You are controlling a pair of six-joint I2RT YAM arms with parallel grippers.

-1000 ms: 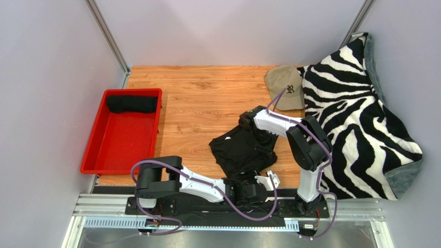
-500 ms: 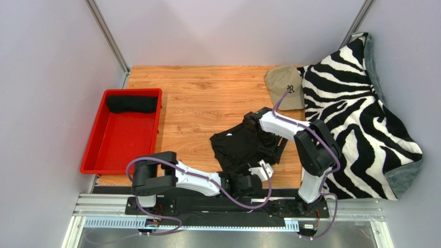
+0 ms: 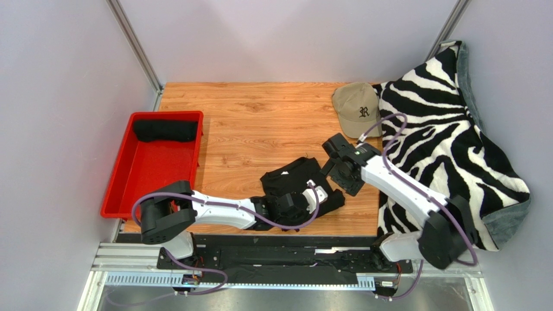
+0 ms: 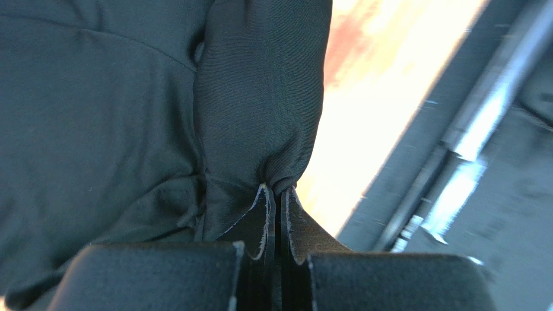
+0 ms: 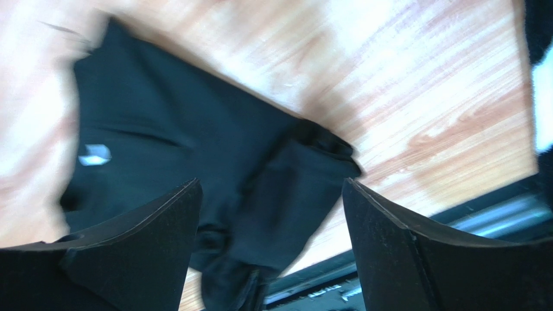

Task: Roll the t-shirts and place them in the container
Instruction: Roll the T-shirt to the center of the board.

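A crumpled black t-shirt (image 3: 292,184) lies on the wooden table near its front edge. My left gripper (image 3: 300,202) is shut on a fold of the shirt's near edge; in the left wrist view the closed gripper (image 4: 276,189) pinches a bunch of the t-shirt (image 4: 130,129). My right gripper (image 3: 337,170) hovers just right of the shirt, open, nothing between its fingers. In the right wrist view the gripper (image 5: 269,188) stands wide above the t-shirt (image 5: 195,142). A second black t-shirt (image 3: 165,131), rolled, lies at the far end of the red tray (image 3: 152,188).
A beige cap (image 3: 357,109) sits at the back right of the table. A zebra-striped blanket (image 3: 448,142) covers the right side, under the right arm. The metal rail (image 3: 259,249) runs along the table's near edge.
The left gripper shut on the shirt's near edge. The right gripper opened, let go of the shirt and rose.
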